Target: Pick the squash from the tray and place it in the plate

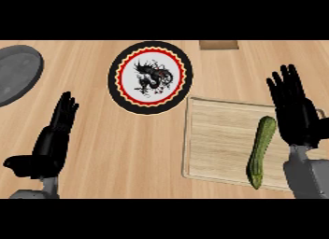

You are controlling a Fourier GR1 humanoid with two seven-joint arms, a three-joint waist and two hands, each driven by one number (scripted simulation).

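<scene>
squash (260,151) on tray (216,140), long axis near-to-far | right hand (293,109) nearer, just right of squash, fingers spread, holding nothing

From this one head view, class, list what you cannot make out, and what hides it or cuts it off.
- Wooden tray: its right part is hidden under the right hand.
- Grey plate: cut off by the left edge.
- Brown object at the top edge: too little shows to name it.
- Plate motif: fine detail too small to read.

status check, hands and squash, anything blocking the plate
Both hands open: left hand low left, right hand beside squash. Squash lying on tray, not gripped. Plate bare, path unobstructed.
</scene>
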